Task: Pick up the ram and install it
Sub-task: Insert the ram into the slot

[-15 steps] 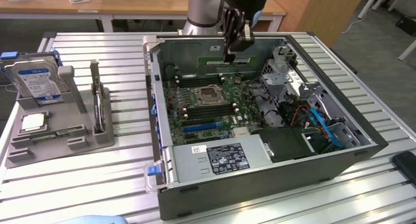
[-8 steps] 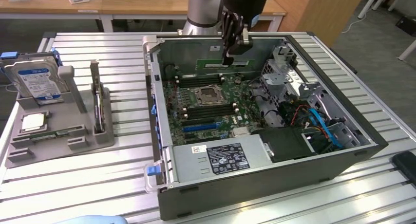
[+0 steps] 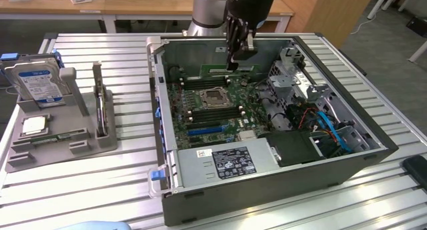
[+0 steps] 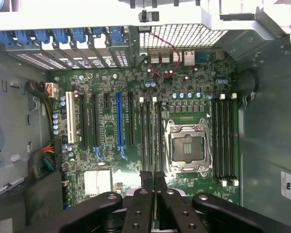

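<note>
Green ram, apparently in jaws, over motherboard

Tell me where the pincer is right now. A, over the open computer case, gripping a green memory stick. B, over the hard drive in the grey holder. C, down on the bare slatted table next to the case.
A: the pincer hangs over the open computer case, near its back wall, shut on the green memory stick.
</note>
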{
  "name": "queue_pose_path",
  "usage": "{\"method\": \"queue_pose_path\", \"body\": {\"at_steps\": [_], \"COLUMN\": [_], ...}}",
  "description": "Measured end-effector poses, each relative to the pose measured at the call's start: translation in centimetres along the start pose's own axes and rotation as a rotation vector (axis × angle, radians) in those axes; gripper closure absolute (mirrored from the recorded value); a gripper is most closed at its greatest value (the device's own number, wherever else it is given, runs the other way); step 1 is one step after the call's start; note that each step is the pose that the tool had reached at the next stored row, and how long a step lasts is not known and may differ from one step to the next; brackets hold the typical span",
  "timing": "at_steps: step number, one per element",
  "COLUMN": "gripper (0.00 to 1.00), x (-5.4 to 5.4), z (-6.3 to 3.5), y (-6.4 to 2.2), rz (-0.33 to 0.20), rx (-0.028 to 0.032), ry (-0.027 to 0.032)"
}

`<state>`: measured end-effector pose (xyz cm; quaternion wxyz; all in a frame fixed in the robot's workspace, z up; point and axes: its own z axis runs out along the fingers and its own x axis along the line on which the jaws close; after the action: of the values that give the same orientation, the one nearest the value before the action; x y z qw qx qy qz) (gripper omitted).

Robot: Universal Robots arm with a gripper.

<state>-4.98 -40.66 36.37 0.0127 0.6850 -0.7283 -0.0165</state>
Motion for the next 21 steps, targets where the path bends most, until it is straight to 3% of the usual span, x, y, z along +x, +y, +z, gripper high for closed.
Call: {"method": "queue_pose_path", "body": {"at_steps": [11,21], "gripper": [0.87,0.87], "x": [0.0,0.0], "z": [0.27,1.83], "y": [-0.02,-0.08], "rz": [0.000,0.000], "rx": [-0.0007,0.0009], "ry": [0.0005,0.0035]}}
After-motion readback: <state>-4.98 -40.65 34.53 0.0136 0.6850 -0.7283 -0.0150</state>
